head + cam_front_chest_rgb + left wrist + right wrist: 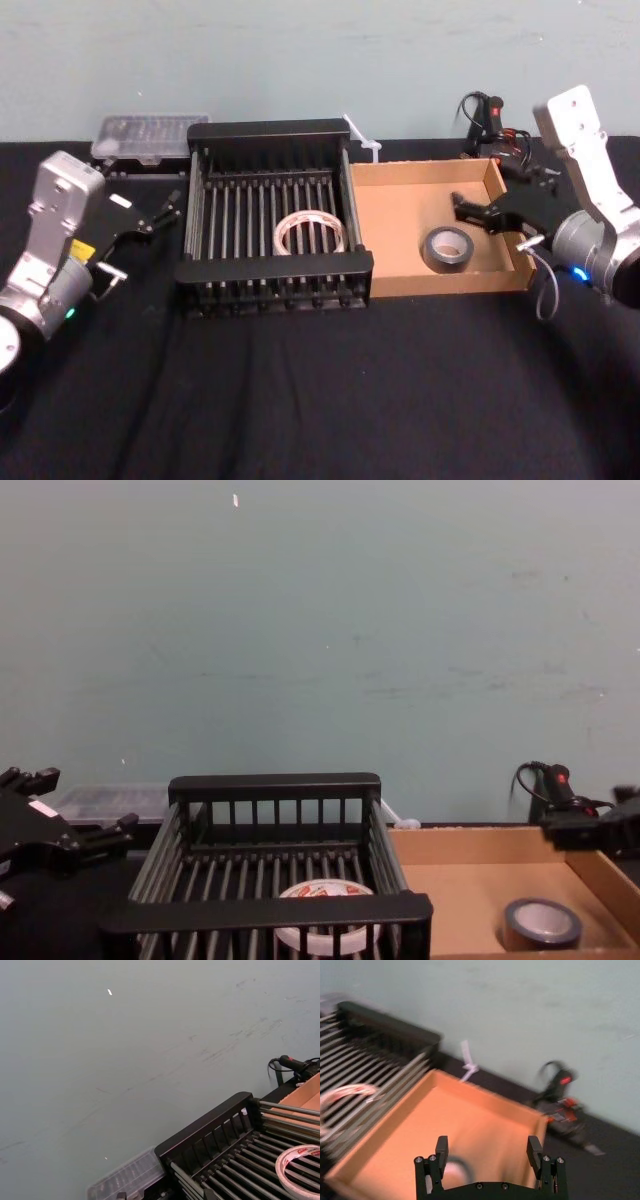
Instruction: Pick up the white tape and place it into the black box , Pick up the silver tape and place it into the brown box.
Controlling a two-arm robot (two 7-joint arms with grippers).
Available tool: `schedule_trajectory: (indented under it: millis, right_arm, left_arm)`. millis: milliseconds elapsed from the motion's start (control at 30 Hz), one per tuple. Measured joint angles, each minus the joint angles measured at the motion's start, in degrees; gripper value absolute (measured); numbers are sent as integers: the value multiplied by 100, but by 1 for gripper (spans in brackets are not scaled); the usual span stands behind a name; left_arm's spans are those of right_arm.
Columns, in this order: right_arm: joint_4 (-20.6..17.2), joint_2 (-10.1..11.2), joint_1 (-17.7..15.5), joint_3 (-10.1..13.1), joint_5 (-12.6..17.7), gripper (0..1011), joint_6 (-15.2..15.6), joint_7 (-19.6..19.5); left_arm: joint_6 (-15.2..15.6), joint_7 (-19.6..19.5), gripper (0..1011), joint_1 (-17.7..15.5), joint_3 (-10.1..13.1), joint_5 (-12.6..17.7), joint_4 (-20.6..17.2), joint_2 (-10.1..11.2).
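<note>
Black tabletop [300,400] — silver tape [462,1161] near right claw [488,1144]

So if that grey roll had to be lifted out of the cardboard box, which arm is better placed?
Probably the right. The right gripper hangs open over the brown box, close beside the silver tape. The left gripper sits beyond the black box, which stands in between.

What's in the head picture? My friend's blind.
The white tape lies in the black box, the silver tape in the brown box. The open right tool hovers over it; the left tool is beside the black box.
</note>
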Motion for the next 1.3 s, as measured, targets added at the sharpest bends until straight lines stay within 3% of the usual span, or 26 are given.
schedule_trajectory:
  millis: [33, 67, 167, 633, 933, 1300]
  right_arm:
    - [0, 0, 0, 0, 0, 1002, 0, 0]
    - [-32, -40, -110, 23, -243, 1002, -270, -308]
    - [-36, -74, -241, 70, -483, 1002, -569, -586]
    - [64, -118, -827, 129, -1137, 1002, -1530, -1067]
    - [68, -197, -1038, 226, -1239, 1002, -1647, -1083]
    - [62, -185, -1027, 213, -1241, 1002, -1646, -1084]
  left_arm:
    - [0, 0, 1001, 0, 0, 0, 0, 0]
    - [0, 0, 1001, 0, 0, 0, 0, 0]
    - [0, 0, 1001, 0, 0, 0, 0, 0]
    - [0, 0, 1001, 0, 0, 0, 0, 0]
    - [0, 0, 1001, 0, 0, 0, 0, 0]
    - [0, 0, 1001, 0, 0, 0, 0, 0]
